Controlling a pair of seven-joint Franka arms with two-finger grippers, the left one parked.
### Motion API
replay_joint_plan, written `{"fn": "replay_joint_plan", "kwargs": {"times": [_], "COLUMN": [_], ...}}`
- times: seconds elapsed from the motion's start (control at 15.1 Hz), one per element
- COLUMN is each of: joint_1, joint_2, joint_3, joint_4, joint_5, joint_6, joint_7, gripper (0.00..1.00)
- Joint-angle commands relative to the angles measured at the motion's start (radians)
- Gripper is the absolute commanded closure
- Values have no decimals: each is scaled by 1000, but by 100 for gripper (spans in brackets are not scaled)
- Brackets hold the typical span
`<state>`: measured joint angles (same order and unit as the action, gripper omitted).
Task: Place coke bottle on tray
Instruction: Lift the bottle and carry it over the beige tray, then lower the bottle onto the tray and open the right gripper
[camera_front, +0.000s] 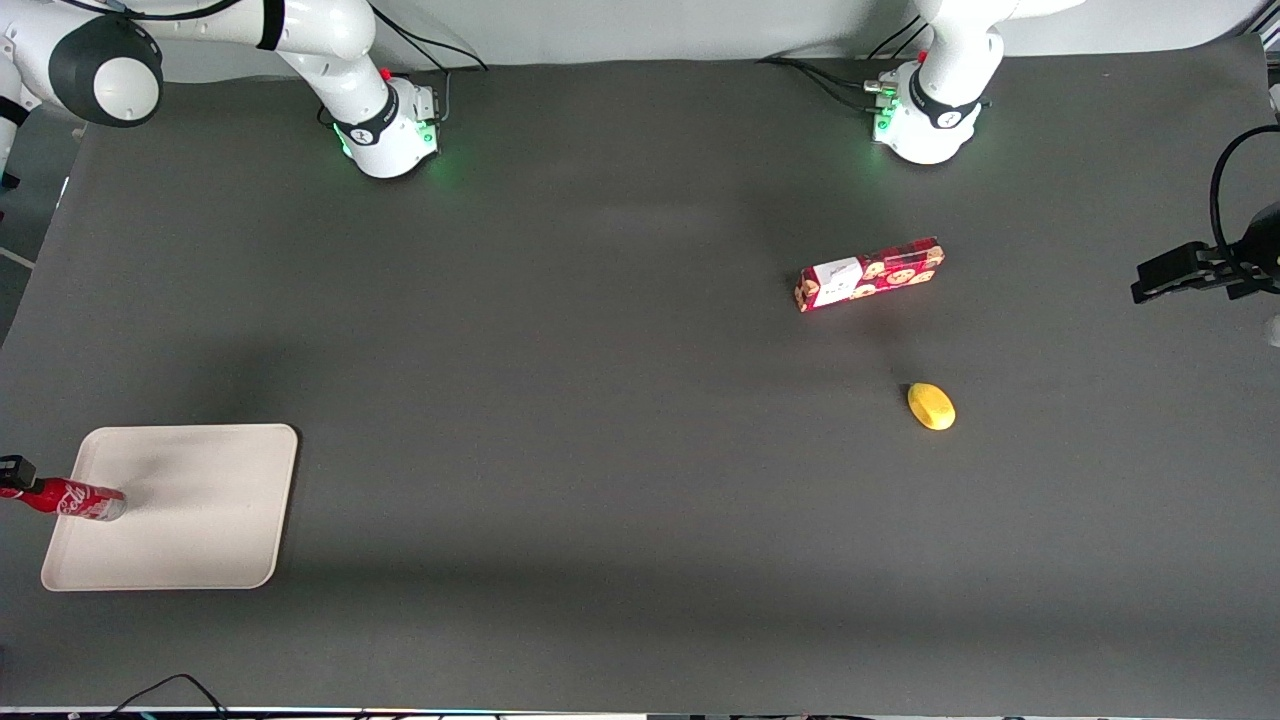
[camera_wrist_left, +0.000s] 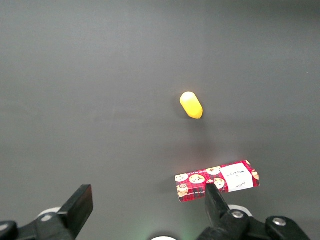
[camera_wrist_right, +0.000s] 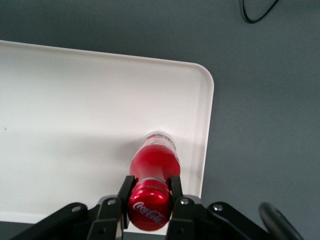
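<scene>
The coke bottle (camera_front: 78, 498) (camera_wrist_right: 155, 159) is a slim red bottle with white script and a red cap. My right gripper (camera_front: 14, 474) (camera_wrist_right: 150, 193) is shut on it just under the cap, with one black finger (camera_wrist_right: 125, 192) pressed on each side. The bottle's silvery base (camera_wrist_right: 160, 136) is over the beige tray (camera_front: 200, 520) (camera_wrist_right: 75, 110), close to the tray's rim at the working arm's end. Whether the base rests on the tray or hangs just above it cannot be told. The tray lies near the front camera, toward the working arm's end of the table.
A red cookie box (camera_front: 870, 273) (camera_wrist_left: 217, 181) lies toward the parked arm's end. A yellow lemon-like object (camera_front: 931, 406) (camera_wrist_left: 191, 105) sits nearer the front camera than the box. A black cable (camera_wrist_right: 257, 12) loops on the mat outside the tray's corner.
</scene>
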<state>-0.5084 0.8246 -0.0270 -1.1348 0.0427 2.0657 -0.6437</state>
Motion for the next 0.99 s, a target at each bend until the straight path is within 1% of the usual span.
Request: {"fn": "replay_joint_plan", "kwargs": {"times": [0.0,0.07,0.13,0.2,0.26,0.46,0.66,0.79,0.93], "joint_1": [-16,-15,-15,-12,-12,13,65,114,187], "joint_2": [21,19,19,16,11,-33,-177,-269,-368], "joint_3": [12,12,12,10,9,4,-1,-10,-45], "joint_4": [43,43,43,41,40,6,-139,-209,-304], "joint_5": [16,14,13,13,14,11,13,-4,-17], "joint_6": [-3,-3,-3,-3,-3,4,49,48,34], "joint_7": [-31,-31,-31,-33,-31,-13,9,71,105], "gripper": [95,65,45,13,0,0,0,0,0]}}
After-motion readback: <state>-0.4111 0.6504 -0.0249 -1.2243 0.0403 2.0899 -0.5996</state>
